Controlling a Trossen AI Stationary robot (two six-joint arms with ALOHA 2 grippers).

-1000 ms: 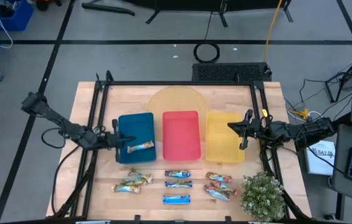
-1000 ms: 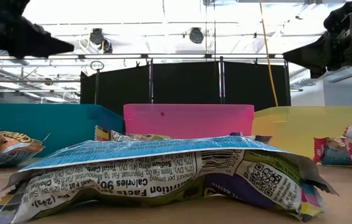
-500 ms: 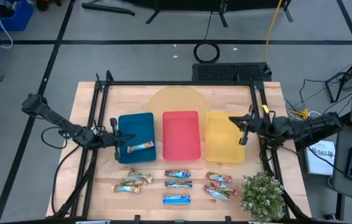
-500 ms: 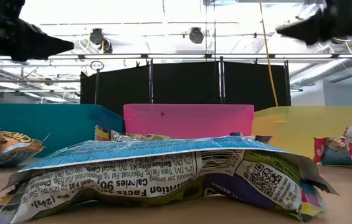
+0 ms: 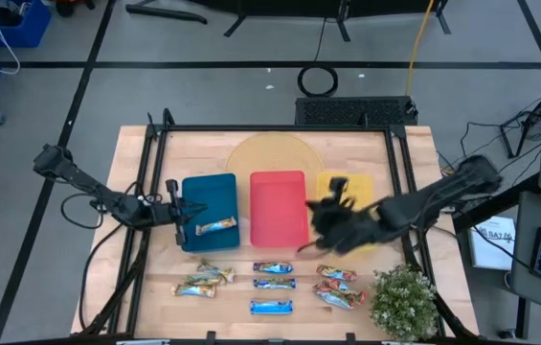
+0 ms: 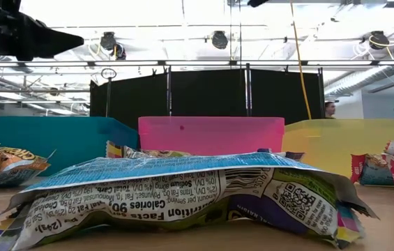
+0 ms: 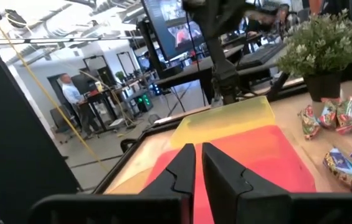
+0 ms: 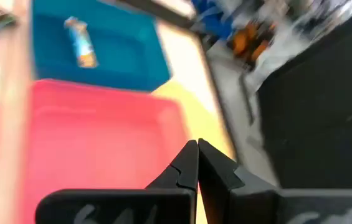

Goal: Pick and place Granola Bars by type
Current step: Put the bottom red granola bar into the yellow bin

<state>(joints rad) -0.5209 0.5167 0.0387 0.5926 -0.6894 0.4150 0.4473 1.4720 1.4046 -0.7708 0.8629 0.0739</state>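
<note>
One tan-gold bar [image 5: 215, 227] lies flat in the blue tray [image 5: 203, 192]. Three more tan-gold bars [image 5: 203, 280], three blue-white bars [image 5: 273, 284] and the red-orange-silver bars [image 5: 337, 286] lie in groups on the table near its near edge. A blue-white bar [image 6: 183, 195] fills the low view. My left gripper [image 5: 176, 213] hovers shut at the blue tray's left wall, its fingers [image 7: 188, 171] empty. My right gripper [image 5: 320, 228], blurred, hangs shut over the yellow tray's [image 5: 356, 187] left part, beside the red tray [image 5: 280, 192]; its fingers [image 8: 188, 163] hold nothing.
A potted plant [image 5: 404, 299] stands at the table's near right corner, close to the red-orange-silver bars. A black frame rail [image 5: 280, 128] runs around the table. People [image 7: 73, 93] stand in the room beyond the table.
My right arm has swung from the table's right edge toward the left and near side, rising first, then crossing above the yellow tray; it is blurred and has left the low view. Its fingers stayed shut. Bars and trays lie as before.
</note>
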